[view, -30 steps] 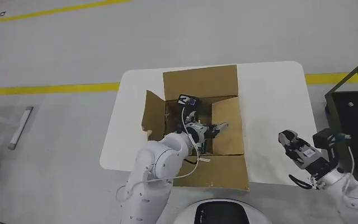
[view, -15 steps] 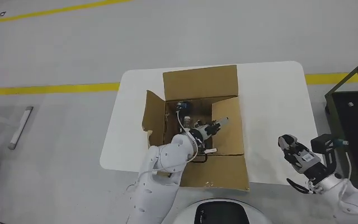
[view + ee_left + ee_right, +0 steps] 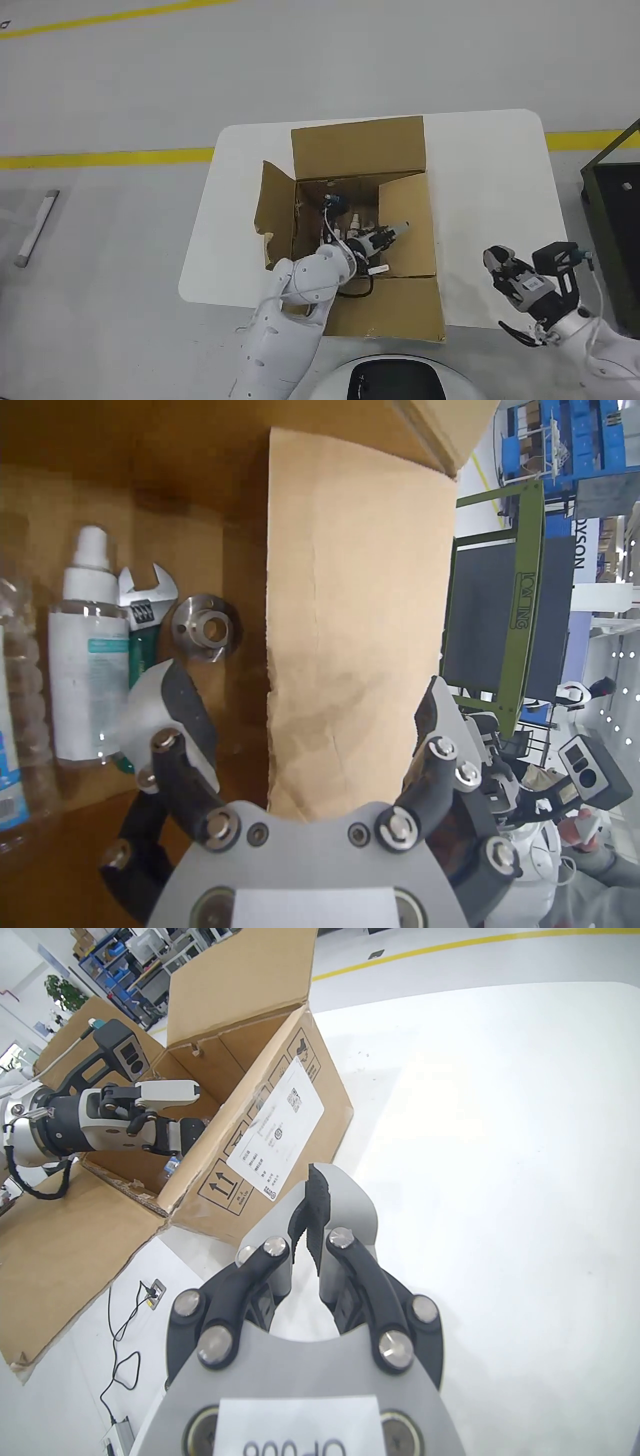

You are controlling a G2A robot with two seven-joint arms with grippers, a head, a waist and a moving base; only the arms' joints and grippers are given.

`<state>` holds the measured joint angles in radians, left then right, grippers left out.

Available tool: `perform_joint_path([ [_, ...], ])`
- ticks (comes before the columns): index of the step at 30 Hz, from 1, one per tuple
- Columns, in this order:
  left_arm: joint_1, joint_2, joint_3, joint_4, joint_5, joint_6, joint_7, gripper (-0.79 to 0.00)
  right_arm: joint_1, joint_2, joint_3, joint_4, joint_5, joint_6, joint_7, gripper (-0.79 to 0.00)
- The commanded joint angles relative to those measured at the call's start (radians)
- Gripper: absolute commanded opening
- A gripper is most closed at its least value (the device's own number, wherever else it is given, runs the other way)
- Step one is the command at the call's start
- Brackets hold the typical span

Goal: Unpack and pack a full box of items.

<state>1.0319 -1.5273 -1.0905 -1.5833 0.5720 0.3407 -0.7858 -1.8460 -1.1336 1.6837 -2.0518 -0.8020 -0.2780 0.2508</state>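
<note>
My left gripper (image 3: 302, 690) was in the open box (image 3: 358, 147), jaws spread wide and holding nothing. A cardboard flap (image 3: 350, 550) showed between its fingers. On the box floor lay a spray bottle (image 3: 90, 650), a wrench (image 3: 145, 600) beside it, a metal flange (image 3: 206, 629) and a clear bottle (image 3: 15, 710). My right gripper (image 3: 314, 1198) hung over the white table (image 3: 480, 170), well apart from the box, pads pressed together, empty.

A warehouse or factory hall: yellow floor lines (image 3: 100, 158), blue storage racks (image 3: 597, 442), a green metal frame (image 3: 528, 550).
</note>
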Motion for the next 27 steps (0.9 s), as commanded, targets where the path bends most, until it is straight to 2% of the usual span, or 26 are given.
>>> perform_joint_path([
  [1,0.0,0.0,0.012,0.0,-0.01,-0.011,-0.01,0.0,0.012,-0.001,-0.018,0.013,-0.009,0.008,-0.003,-0.785],
  [16,-0.021,0.002,0.003,-0.006,-0.136,0.006,-0.033,0.0,0.223,-0.02,-0.228,0.162,-0.06,0.047,0.004,-0.785],
  [25,-0.031,0.004,-0.007,-0.054,-0.225,0.005,-0.036,0.0,0.245,-0.024,-0.233,0.16,-0.038,0.076,-0.005,-0.785],
  [26,-0.036,0.003,-0.005,-0.069,-0.237,0.004,-0.035,0.0,0.237,-0.024,-0.219,0.147,-0.023,0.087,-0.013,-0.742],
  [27,-0.042,0.003,-0.004,-0.08,-0.243,0.006,-0.034,0.0,0.225,-0.024,-0.206,0.135,0.004,0.094,-0.018,-0.591],
])
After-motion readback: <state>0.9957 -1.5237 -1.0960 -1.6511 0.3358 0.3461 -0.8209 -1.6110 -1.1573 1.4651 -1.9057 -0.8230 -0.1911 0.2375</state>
